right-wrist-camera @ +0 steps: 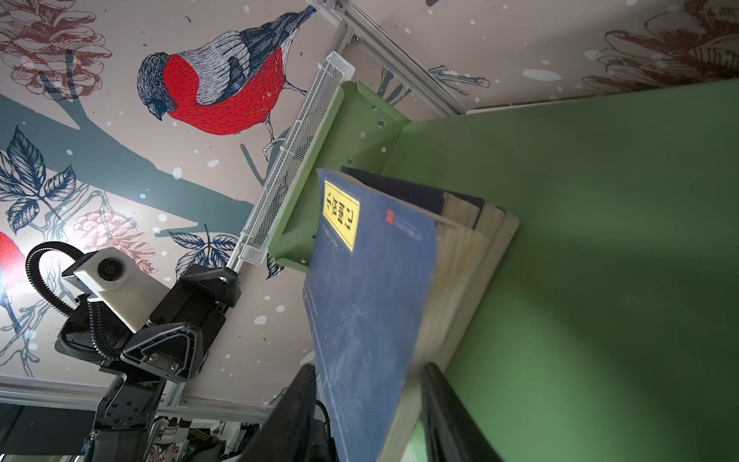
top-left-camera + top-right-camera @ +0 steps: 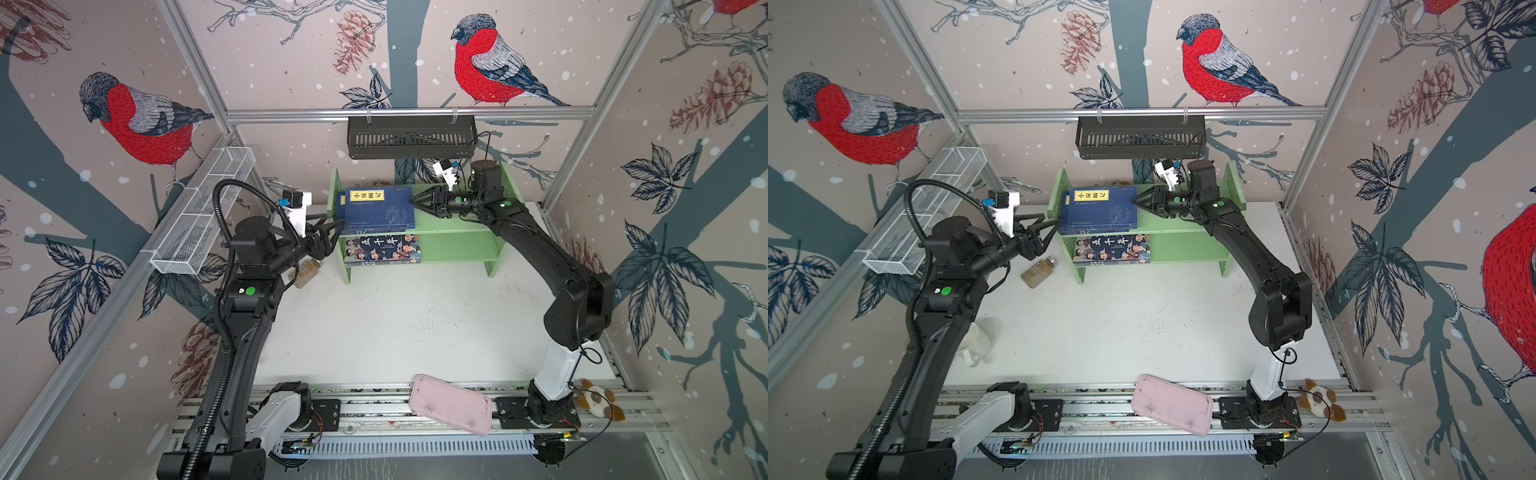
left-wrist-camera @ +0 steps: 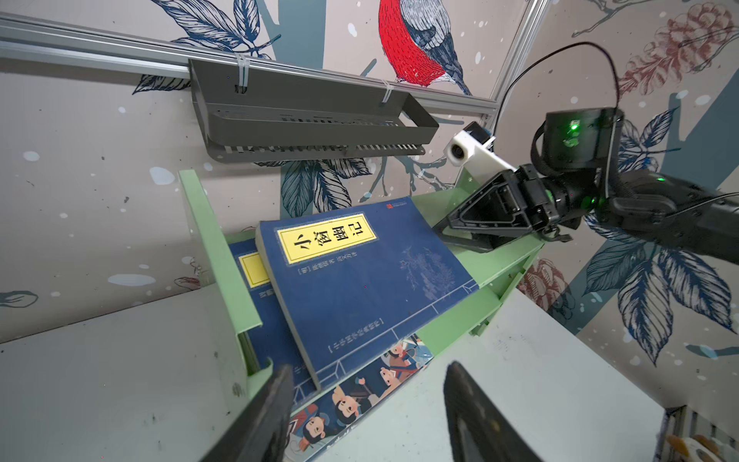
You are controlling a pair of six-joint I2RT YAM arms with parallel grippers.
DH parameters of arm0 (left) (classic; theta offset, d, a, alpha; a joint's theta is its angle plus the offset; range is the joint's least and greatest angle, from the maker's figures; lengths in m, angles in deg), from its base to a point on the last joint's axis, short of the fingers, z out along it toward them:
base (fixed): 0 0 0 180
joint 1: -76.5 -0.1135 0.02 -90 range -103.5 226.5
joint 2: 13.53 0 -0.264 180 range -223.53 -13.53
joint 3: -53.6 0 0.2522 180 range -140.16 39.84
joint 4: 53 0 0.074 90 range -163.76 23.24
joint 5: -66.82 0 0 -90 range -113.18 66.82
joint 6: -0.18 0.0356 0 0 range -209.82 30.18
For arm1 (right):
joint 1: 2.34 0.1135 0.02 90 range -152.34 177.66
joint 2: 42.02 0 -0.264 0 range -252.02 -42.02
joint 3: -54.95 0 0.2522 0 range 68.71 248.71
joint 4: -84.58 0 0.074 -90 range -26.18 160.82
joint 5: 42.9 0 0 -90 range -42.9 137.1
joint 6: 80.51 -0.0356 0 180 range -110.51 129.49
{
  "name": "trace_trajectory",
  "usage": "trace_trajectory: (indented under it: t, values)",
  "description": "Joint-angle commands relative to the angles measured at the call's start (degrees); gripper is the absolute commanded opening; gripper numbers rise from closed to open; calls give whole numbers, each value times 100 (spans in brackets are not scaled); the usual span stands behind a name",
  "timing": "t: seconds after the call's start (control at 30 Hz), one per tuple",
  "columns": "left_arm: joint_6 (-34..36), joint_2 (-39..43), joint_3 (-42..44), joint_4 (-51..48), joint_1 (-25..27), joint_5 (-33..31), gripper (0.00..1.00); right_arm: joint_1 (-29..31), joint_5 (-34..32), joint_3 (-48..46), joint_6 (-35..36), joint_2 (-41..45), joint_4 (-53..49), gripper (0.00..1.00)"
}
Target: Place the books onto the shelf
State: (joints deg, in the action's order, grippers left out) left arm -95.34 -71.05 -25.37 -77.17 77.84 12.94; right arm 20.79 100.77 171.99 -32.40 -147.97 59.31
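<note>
Left hand [image 2: 336, 235] wide open, empty, at shelf's [image 2: 457, 227] left panel. Right hand [image 2: 414, 202] straddles blue books [image 2: 376, 212] on top tier; can't tell whether it grips. Cartoon book [image 2: 382, 249] on the tier below.

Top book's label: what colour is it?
The label is yellow with black characters, on the navy book. It shows best in the left wrist view.

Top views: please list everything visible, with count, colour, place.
shelf: one, green, table's back
navy books: stack, count unclear, upper tier
cartoon book: one, dark, lower tier
slotted basket: one, black, back wall
mesh basket: one, white, left wall
tray: one, pink, front rail
jar: one, brownish, left of shelf
jug: one, white, under left arm
plush toy: one, brown-white, front right
left gripper: one, black, fingers apart, beside shelf
right gripper: one, black, fingers astride stack's edge
</note>
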Motion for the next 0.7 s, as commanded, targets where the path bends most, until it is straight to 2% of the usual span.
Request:
trace_trajectory:
  t: [0.0,0.3,0.43,0.67]
  values:
    - [637,42,16,-188,-7,-157,61,-2,-248,-23,58,139,114,45]
    - [1579,68,285,-321,9,-149,62,15,-861,-479,313,620,-143,40]
    - [1818,19,415,-271,15,-272,71,67,-971,-780,398,795,-106,39]
    - [2028,-57,622,-126,24,-344,72,185,-981,-883,427,797,-45,38]
